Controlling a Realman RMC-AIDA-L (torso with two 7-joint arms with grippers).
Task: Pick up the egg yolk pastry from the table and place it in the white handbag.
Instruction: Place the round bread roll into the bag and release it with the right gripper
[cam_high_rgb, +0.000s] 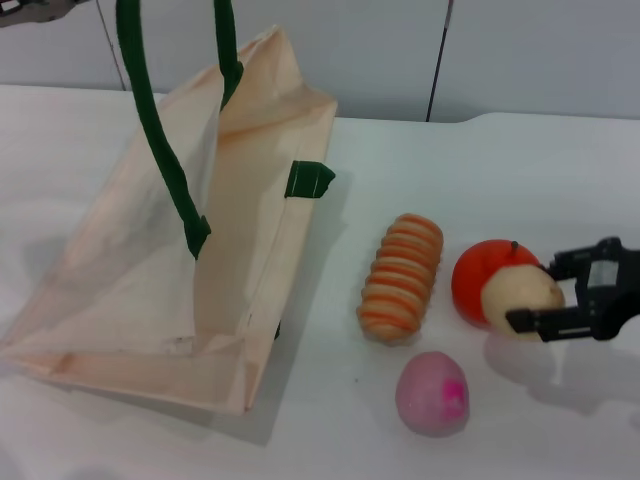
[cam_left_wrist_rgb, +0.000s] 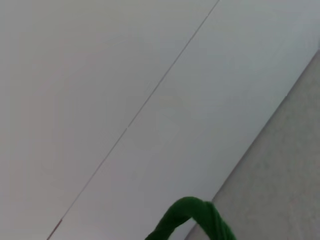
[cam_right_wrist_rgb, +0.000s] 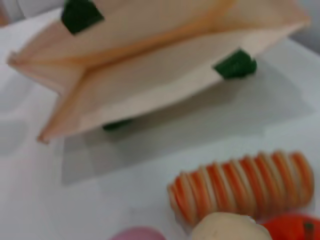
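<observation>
The egg yolk pastry, a pale cream-tan ball, sits between the fingers of my right gripper at the right of the table, just in front of an orange fruit. The gripper is shut on it. The pastry also shows in the right wrist view. The white handbag, cream fabric with dark green rope handles, stands open at the left, its handles pulled upward out of frame. My left gripper is at the top left edge near the handles. A green handle shows in the left wrist view.
A long orange-striped bread lies between the bag and the pastry. A pink-purple ball sits in front of it. A grey wall runs behind the white table.
</observation>
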